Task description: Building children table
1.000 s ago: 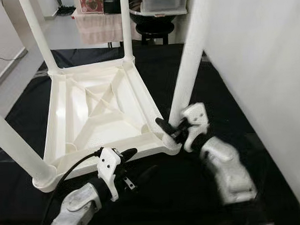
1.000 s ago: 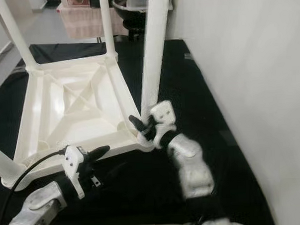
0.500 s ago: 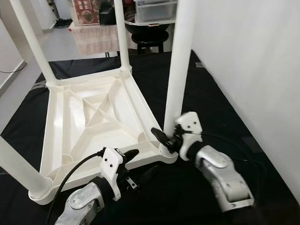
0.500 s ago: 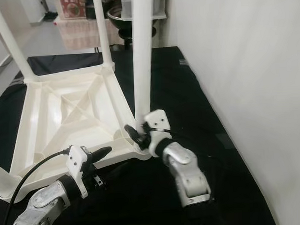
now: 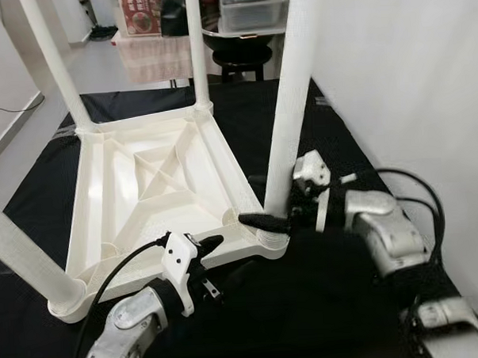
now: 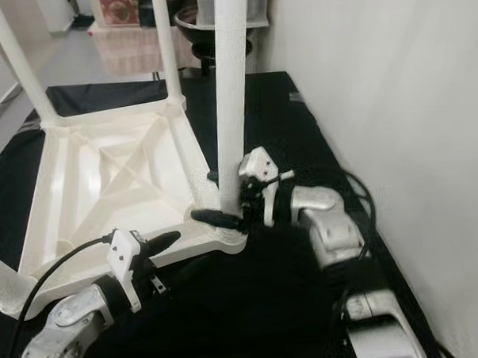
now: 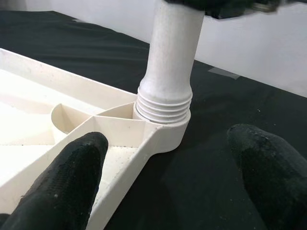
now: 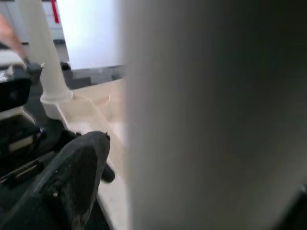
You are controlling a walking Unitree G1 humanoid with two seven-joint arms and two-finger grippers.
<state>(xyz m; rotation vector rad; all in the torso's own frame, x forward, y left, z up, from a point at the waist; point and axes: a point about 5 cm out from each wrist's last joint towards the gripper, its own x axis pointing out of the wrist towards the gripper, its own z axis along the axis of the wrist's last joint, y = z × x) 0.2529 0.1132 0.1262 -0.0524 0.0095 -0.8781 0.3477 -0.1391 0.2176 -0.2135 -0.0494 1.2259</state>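
A white plastic children's table (image 5: 93, 193) lies upside down on a black mat, with its legs pointing up. The near right leg (image 5: 287, 105) stands in its corner socket, its threaded base (image 7: 163, 103) showing above the socket. My right gripper (image 6: 222, 199) reaches in from the right, low on this leg. One finger (image 5: 261, 219) lies across the leg's front and the other is behind it, so the gripper is open around the leg. My left gripper (image 5: 215, 259) is open just in front of the table's near edge and holds nothing.
The other three legs stand at the far left (image 5: 55, 64), the far right (image 5: 195, 46) and the near left (image 5: 24, 252). A white wall (image 5: 409, 84) runs close along the right. At the back are a black stool (image 5: 238, 60) and storage boxes. Cables (image 5: 414, 187) loop beside my right arm.
My right arm has swung from in front of the leg round to its right side, and its fingers now reach leftward around the base. The left gripper has stayed in place.
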